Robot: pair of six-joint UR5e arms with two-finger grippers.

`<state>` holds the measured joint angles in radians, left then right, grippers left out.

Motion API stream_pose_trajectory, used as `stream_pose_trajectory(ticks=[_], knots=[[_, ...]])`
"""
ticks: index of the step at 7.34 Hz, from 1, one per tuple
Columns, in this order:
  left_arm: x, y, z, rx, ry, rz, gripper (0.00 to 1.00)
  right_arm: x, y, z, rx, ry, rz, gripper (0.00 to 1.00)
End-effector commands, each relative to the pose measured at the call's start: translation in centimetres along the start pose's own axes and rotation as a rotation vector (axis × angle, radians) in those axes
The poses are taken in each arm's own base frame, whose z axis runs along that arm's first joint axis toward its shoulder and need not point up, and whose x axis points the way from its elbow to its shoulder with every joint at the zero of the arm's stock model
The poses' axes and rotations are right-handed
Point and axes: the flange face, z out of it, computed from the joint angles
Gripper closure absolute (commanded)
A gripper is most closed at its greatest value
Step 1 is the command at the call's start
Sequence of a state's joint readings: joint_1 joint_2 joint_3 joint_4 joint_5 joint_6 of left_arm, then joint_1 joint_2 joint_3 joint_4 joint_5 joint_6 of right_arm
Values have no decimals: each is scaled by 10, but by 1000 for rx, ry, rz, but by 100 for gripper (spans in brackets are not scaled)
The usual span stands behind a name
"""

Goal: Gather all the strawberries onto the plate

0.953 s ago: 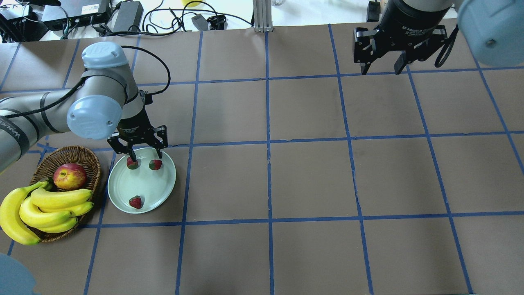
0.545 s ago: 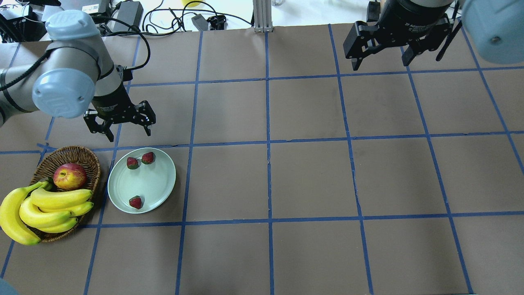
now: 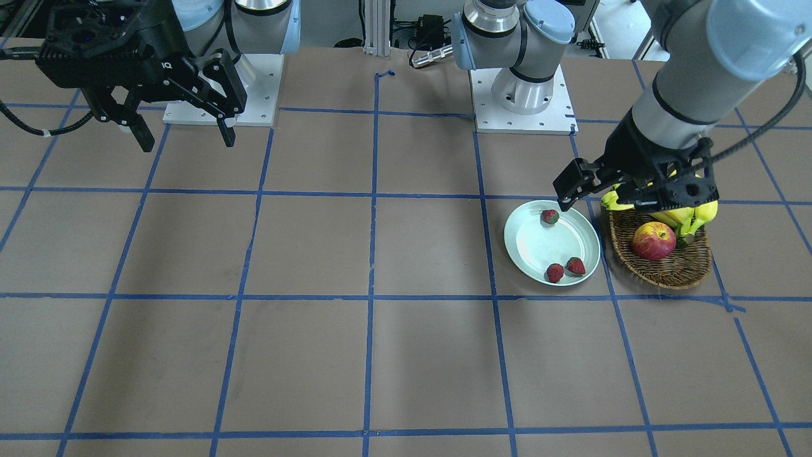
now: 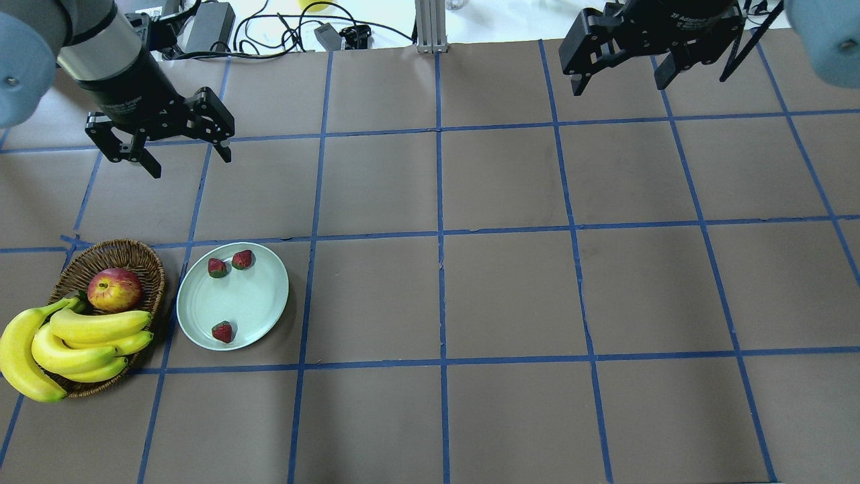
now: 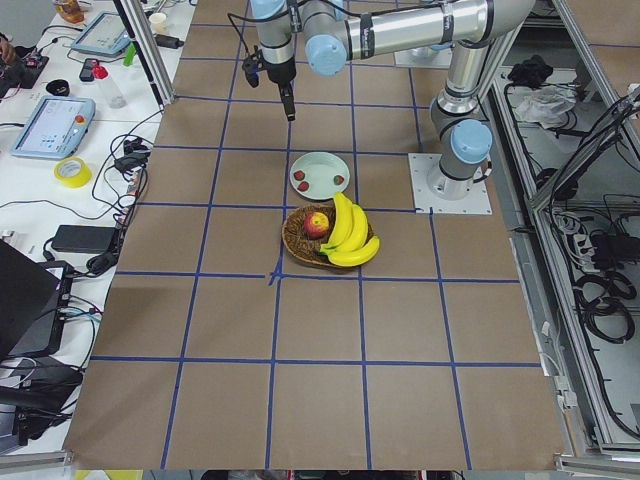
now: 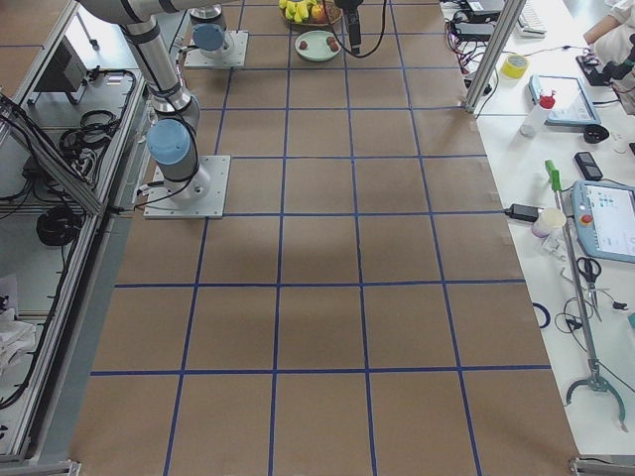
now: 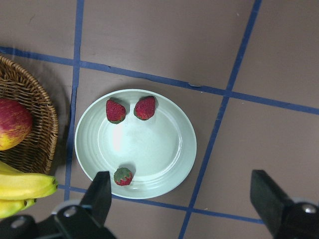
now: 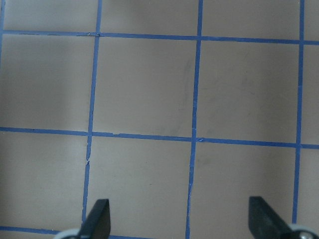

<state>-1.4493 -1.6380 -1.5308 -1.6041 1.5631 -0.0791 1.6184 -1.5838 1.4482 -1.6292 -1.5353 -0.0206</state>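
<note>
Three strawberries (image 4: 217, 267) (image 4: 242, 259) (image 4: 222, 332) lie on the pale mint-green plate (image 4: 269, 296). Two sit side by side near its far rim and one near its front rim. In the left wrist view they (image 7: 115, 110) (image 7: 145, 108) (image 7: 123, 176) lie on the plate (image 7: 184, 149) below the camera. My left gripper (image 4: 191, 163) is open and empty, raised high above the plate. My right gripper (image 4: 618, 86) is open and empty, high over the far right of the table. It also shows in the front-facing view (image 3: 187, 143).
A brown wicker basket (image 4: 138, 252) stands left of the plate. It holds a red-yellow apple (image 4: 115, 289) and a bunch of bananas (image 4: 74, 336). Cables and power bricks (image 4: 208, 23) lie past the far table edge, beside a metal post (image 4: 430, 23).
My left gripper, low over the plate's far part a second ago, has lifted almost straight up, still open. One far strawberry shifted slightly. My right gripper drew back a little.
</note>
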Motion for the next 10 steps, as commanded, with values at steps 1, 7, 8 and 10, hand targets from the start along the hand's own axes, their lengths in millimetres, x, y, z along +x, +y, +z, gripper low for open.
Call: stream_pose_trajectory(ticks=[1, 7, 8, 10], knots=[[35, 33, -34, 56, 6, 83, 0, 9, 2, 13, -46, 83, -88, 0], [51, 48, -34, 63, 9, 169, 0, 11, 6, 21, -76, 73, -75, 0], [51, 48, -33, 62, 9, 169, 0, 12, 6, 17, -68, 72, -32, 0], [51, 48, -34, 63, 11, 169, 0, 11, 6, 16, -64, 73, 36, 1]])
